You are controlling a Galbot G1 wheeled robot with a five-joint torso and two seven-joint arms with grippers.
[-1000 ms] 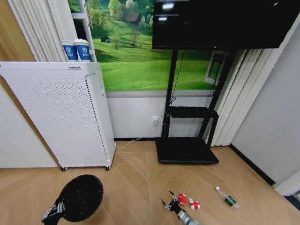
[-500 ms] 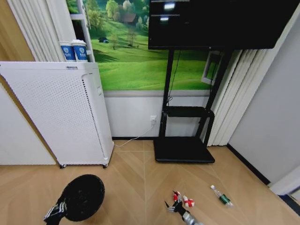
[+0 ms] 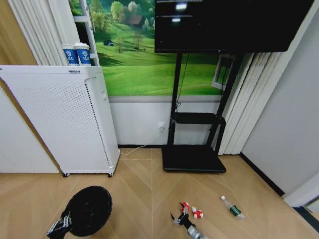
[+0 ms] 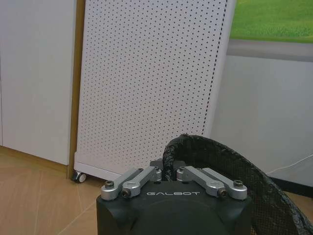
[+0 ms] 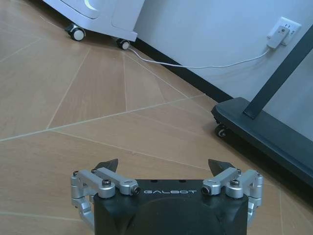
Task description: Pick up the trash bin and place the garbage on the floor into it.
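The black wire-mesh trash bin [image 3: 90, 209] hangs at the lower left of the head view, over the parquet floor [image 3: 139, 189]. My left gripper [image 3: 61, 225] is shut on its near rim; in the left wrist view the left gripper [image 4: 168, 172] pinches the rolled rim of the bin [image 4: 230, 166]. My right gripper [image 3: 178, 217] stands open low over the floor, just short of two red-and-white pieces of garbage [image 3: 185, 205] [image 3: 198, 213]. A clear bottle with a green label [image 3: 231, 207] lies further right. In the right wrist view the right gripper [image 5: 165, 165] has bare floor between its fingers.
A tall white perforated appliance [image 3: 60, 119] on castors stands at the back left, with two blue-and-white cups [image 3: 77, 55] on top of it. A black TV stand base [image 3: 192, 159] sits against the wall, and a white cable [image 5: 195, 66] runs along the floor to a socket.
The whole head view has shifted a little, so the camera moved. The garbage now sits slightly further left and up in the picture. The left gripper keeps its hold, and the right gripper has opened wider.
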